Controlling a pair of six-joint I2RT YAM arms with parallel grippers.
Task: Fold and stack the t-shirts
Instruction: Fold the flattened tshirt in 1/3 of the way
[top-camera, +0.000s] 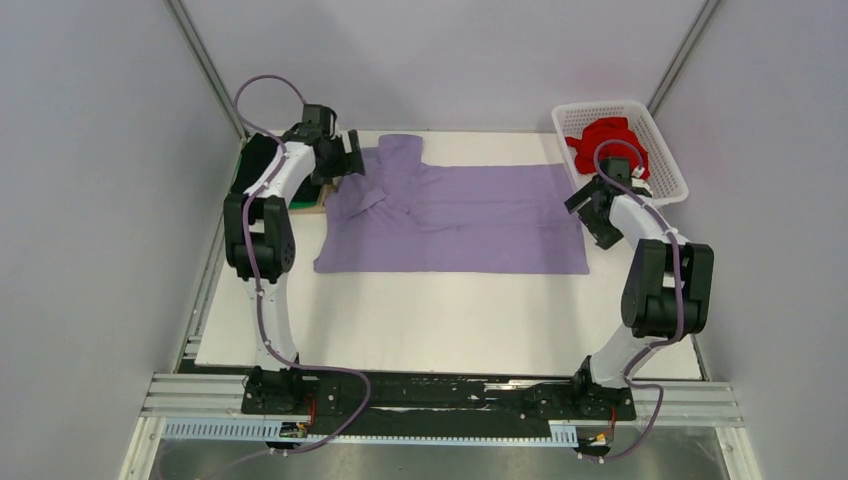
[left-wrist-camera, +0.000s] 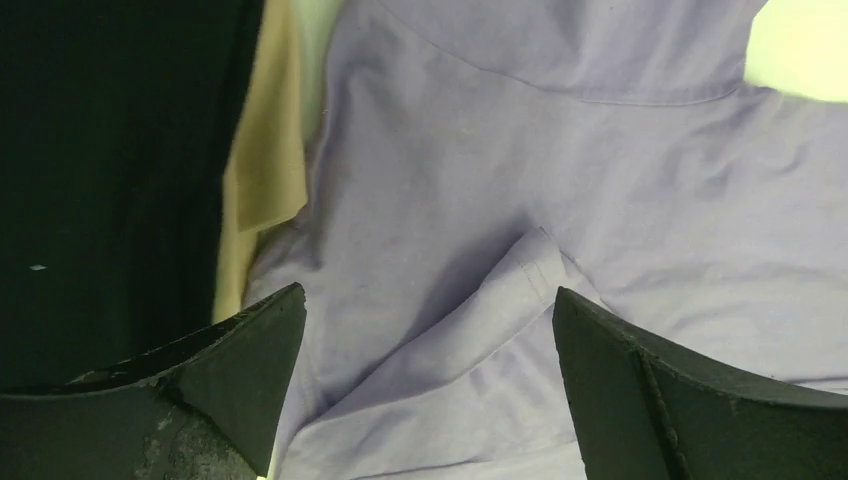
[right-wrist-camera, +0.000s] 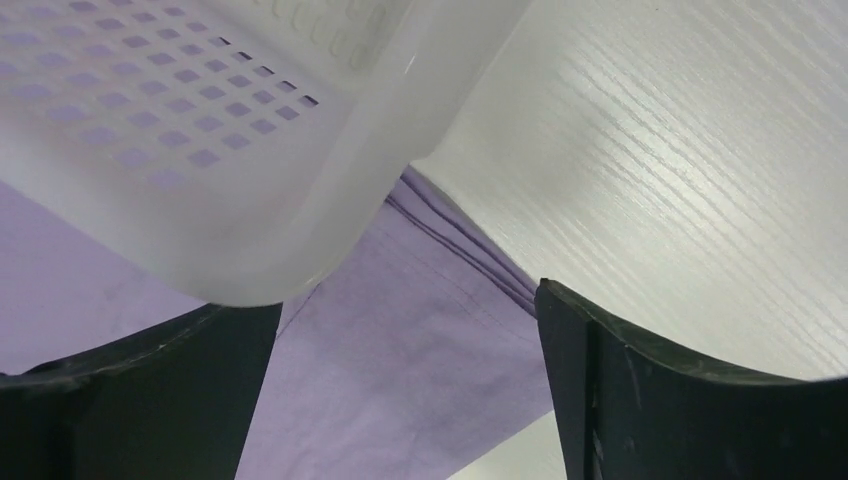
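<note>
Lavender t-shirt (top-camera: 450, 220), soft and lightly creased, lies spread flat on the white table (top-camera: 450, 320) in the overhead view, its lower hem straight and one sleeve folded in at its left end. Off the shirt's right end stands a white latticed plastic basket (top-camera: 670, 160) with a crumpled red t-shirt (top-camera: 610, 140) inside. Off its left end a black t-shirt (top-camera: 258, 165) sits on green and tan cloth (top-camera: 320, 203). The left gripper (top-camera: 345, 160) hangs over the shirt's left end and the right gripper (top-camera: 590, 215) over its right edge. From the left wrist, the lavender cloth (left-wrist-camera: 560, 200) fills most of the view, smooth woven fabric with a stitched sleeve hem bent into a ridge; the black cloth (left-wrist-camera: 100, 180) and the tan cloth (left-wrist-camera: 265, 170) lie to its left. The left gripper (left-wrist-camera: 428, 300) has its dark wedge-shaped jaws spread wide above the fabric, gripping nothing. From the right wrist, the basket's rounded, perforated corner (right-wrist-camera: 200, 130) looms over the shirt's double-stitched edge (right-wrist-camera: 400, 360), with wood-grained table (right-wrist-camera: 680, 150) beside it. The right gripper (right-wrist-camera: 408, 300) likewise has its jaws wide apart and holds nothing.
</note>
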